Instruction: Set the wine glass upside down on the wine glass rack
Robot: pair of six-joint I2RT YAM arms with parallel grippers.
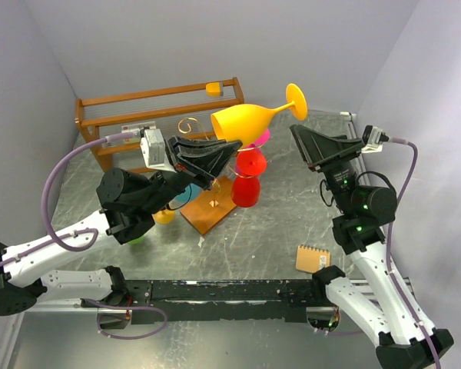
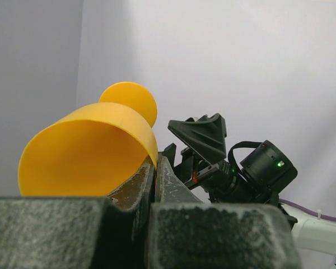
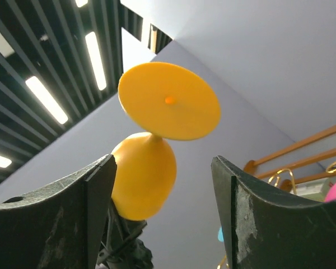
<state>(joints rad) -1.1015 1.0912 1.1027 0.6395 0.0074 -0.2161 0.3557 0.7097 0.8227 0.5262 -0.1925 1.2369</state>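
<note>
While the left hand [image 1: 224, 147] was clamped on the rim of the yellow wine glass [image 1: 250, 121], the glass hung in the air, tipped onto its side. Its open bowl faced left and its round foot pointed far right. It was above the wine glass rack [image 1: 210, 207], and the top view showed no contact between them. The rack's orange-brown base sat mid-scene on the grey bench [image 1: 284, 223], and its gold wire scrolls [image 1: 190, 125] rose beside the left hand. The right hand [image 1: 306, 143] was raised just right of the glass's foot, its fingers apart and holding nothing. A red glass [image 1: 247, 184] hung upside down in the rack's wire, just beside the base's right corner. A slatted wooden shelf [image 1: 138, 104] stood far left. A small notepad [image 1: 313, 258] lay near right.
</note>
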